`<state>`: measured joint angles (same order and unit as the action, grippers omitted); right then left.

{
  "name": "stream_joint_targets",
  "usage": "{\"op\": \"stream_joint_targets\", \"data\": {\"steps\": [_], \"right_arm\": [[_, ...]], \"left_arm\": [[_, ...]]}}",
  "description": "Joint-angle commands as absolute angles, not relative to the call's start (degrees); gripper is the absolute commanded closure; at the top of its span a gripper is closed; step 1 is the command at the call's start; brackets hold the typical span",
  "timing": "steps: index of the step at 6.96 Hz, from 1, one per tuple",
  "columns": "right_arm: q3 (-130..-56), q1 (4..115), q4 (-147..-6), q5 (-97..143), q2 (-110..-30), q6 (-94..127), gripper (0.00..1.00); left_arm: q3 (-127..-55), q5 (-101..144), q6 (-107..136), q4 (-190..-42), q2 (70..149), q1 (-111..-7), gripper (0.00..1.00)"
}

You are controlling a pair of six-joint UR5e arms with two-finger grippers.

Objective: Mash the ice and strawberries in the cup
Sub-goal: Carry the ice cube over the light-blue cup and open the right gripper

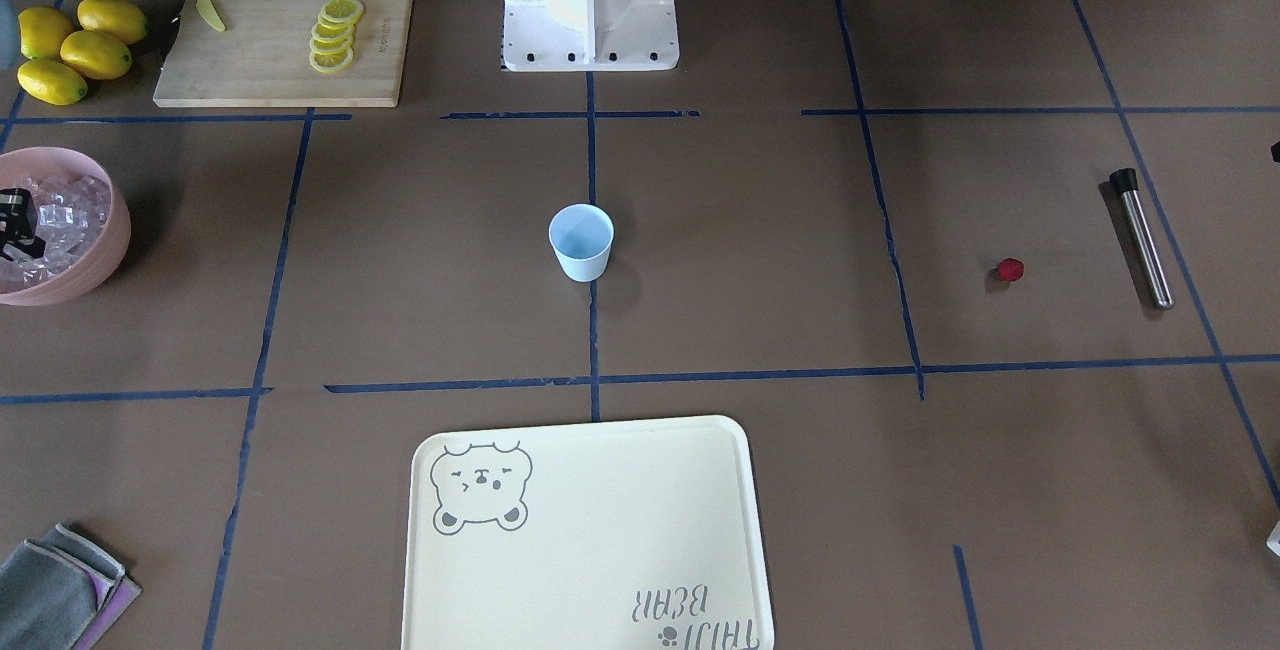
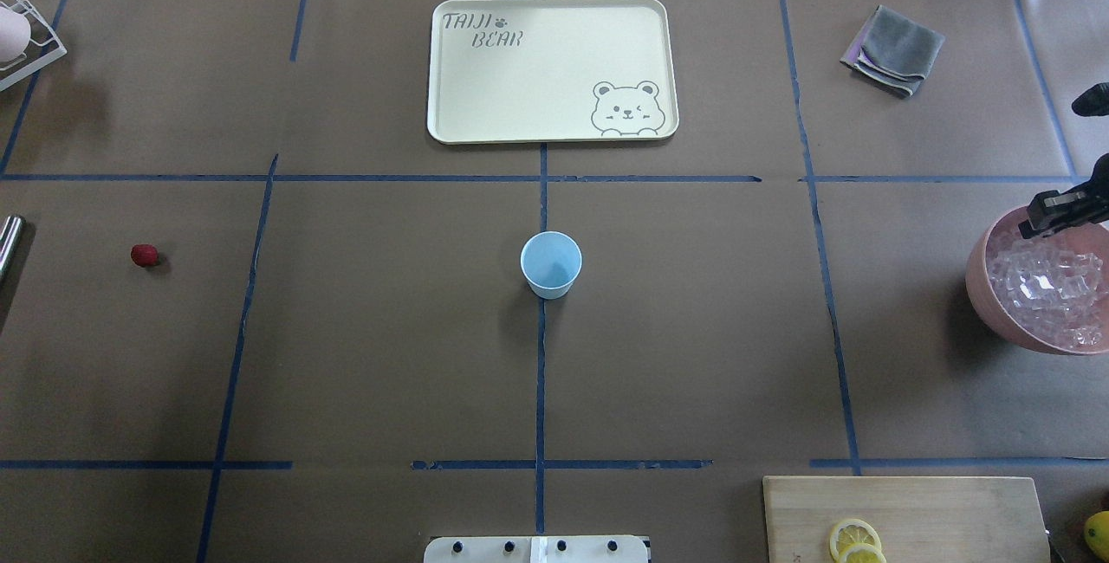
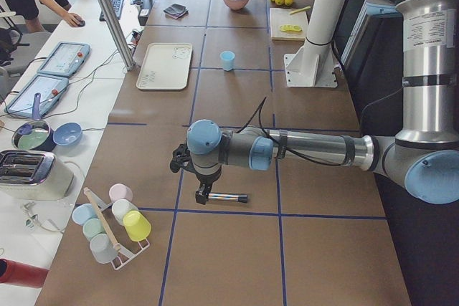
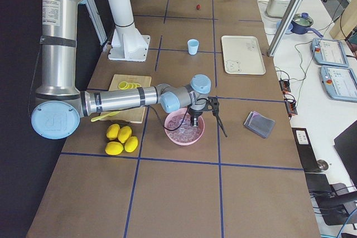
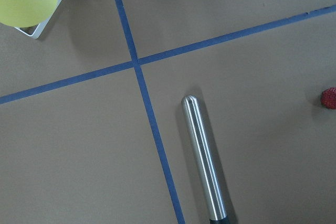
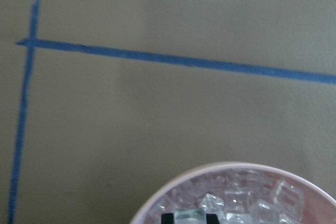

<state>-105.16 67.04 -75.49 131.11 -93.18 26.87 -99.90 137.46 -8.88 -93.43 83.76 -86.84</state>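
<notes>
The right claw [image 6: 189, 219] hangs in the pink bowl [image 2: 979, 286] at the right end of the surface [image 2: 390, 329]. Its two black fingertips [image 6: 167, 217] sit close on either side of one cube of the ice [image 2: 1044, 286]. It is clenched on that cube. The left claw [image 3: 204, 193] hovers over the steel muddler [image 1: 1143, 235], which lies flat at the far left end. Only a side view shows this claw, so I cannot tell if it is released or clenched. The cup [image 2: 551, 264] stands upright in the middle, well apart from both claws, and looks empty. The strawberry [image 2: 145, 255] lies alone on the left, near the muddler. I judge this to be the first step, fetching ice. The next move calls for a firm hold on the slippery cube, a lift clear of the bowl's rim, and a carry across to drop it into the cup's small mouth.
</notes>
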Motion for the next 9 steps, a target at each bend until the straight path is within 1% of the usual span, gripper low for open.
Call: {"op": "stream_joint_targets", "data": {"steps": [1, 2, 3, 5, 6, 7, 8, 9], "right_arm": [[-112.8, 67.9, -76.1, 131.1, -90.3, 33.3, 1.0], [-113.2, 65.9, -75.9, 132.3, -85.4, 45.2, 1.0], [-113.7, 61.0, -75.9, 132.4, -79.7, 58.1, 1.0], [-113.4, 48.4, -76.0, 127.7, -66.9, 81.2, 1.0], [-112.6, 40.0, -76.2, 119.4, -62.5, 88.6, 1.0], [-108.1, 34.6, -75.9, 112.0, -57.4, 92.9, 1.0], [-102.4, 31.8, -75.6, 109.3, -52.9, 96.0, 1.0], [-101.4, 30.6, -75.6, 108.7, -52.4, 96.2, 1.0]], "left_arm": [[-99.8, 137.5, -9.0, -93.4, 83.8, -86.8, 0.0], [-99.9, 137.5, -9.0, -93.4, 83.8, -86.8, 0.0], [-100.3, 137.5, -8.9, -93.4, 83.7, -86.8, 0.0], [-99.2, 137.5, -9.1, -93.4, 83.5, -86.8, 0.0], [-99.2, 137.2, -9.3, -93.6, 83.6, -86.8, 0.0], [-99.1, 137.2, -9.3, -93.6, 83.6, -86.8, 0.0], [-99.1, 137.2, -9.3, -93.6, 83.6, -86.8, 0.0], [-99.1, 137.2, -9.3, -93.6, 83.6, -86.8, 0.0]]}}
